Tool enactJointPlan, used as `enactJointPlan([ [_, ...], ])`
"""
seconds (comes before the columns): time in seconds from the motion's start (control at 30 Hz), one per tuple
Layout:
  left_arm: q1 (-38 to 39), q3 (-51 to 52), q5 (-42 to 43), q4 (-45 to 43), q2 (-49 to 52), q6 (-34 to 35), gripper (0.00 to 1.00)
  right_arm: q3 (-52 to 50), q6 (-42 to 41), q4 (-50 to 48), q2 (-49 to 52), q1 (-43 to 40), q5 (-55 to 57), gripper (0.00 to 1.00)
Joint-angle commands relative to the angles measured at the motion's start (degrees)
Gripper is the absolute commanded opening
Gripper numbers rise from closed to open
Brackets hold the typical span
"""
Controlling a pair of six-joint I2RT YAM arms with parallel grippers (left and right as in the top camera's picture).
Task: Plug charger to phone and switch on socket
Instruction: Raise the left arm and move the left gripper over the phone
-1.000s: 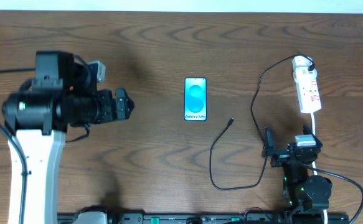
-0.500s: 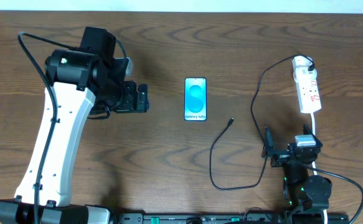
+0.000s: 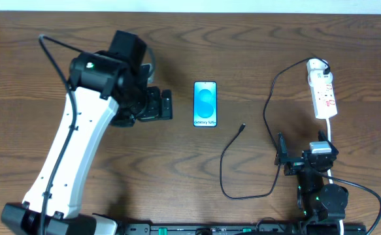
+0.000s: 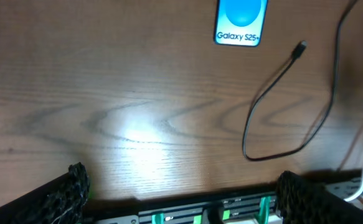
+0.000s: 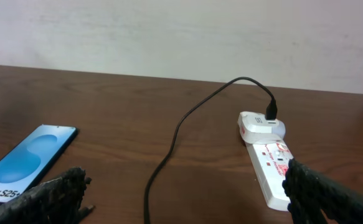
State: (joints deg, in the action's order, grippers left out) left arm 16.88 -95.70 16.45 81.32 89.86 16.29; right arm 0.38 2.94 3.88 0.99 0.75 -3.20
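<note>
The phone (image 3: 205,103) lies flat mid-table, its blue screen up; it also shows in the left wrist view (image 4: 241,22) and the right wrist view (image 5: 25,163). The charger's black cable (image 3: 232,186) loops on the table. Its free plug tip (image 3: 242,127) lies right of the phone and apart from it. Its white adapter (image 3: 317,65) sits in the far end of the socket strip (image 3: 323,94). My left gripper (image 3: 166,104) is open and empty, left of the phone. My right gripper (image 3: 281,156) is open and empty, near the front edge, below the strip.
The strip's thick white cord (image 3: 332,134) runs down past my right arm. A black rail with green clips (image 4: 231,208) lines the table's front edge. A pale wall (image 5: 181,31) stands behind the table.
My left arm has swung right across the table, bringing its gripper close to the phone's left side. The right arm, phone and cable have not moved.
</note>
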Motion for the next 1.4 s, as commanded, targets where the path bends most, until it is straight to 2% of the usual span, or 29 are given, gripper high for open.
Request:
enactJointPlan([
  [0.0, 2.38, -8.52, -6.27, 4.72, 5.31, 3.32, 0.98, -0.07, -0.74, 0.22, -0.24, -0.33, 0.02, 0.99],
  [0.2, 3.78, -19.41, -11.78, 12.90, 14.25, 3.30, 0.98, -0.07, -0.74, 0.22, -0.24, -0.33, 0.02, 0.99],
  [0.5, 5.07, -19.06, -11.28, 6.10, 17.57, 3.37, 0.98, -0.07, -0.74, 0.22, -0.24, -0.33, 0.02, 0.99],
  [1.37, 5.07, -18.91, -10.95, 4.26, 17.57, 4.17, 0.98, -0.07, -0.74, 0.22, -0.24, -0.33, 0.02, 0.99],
])
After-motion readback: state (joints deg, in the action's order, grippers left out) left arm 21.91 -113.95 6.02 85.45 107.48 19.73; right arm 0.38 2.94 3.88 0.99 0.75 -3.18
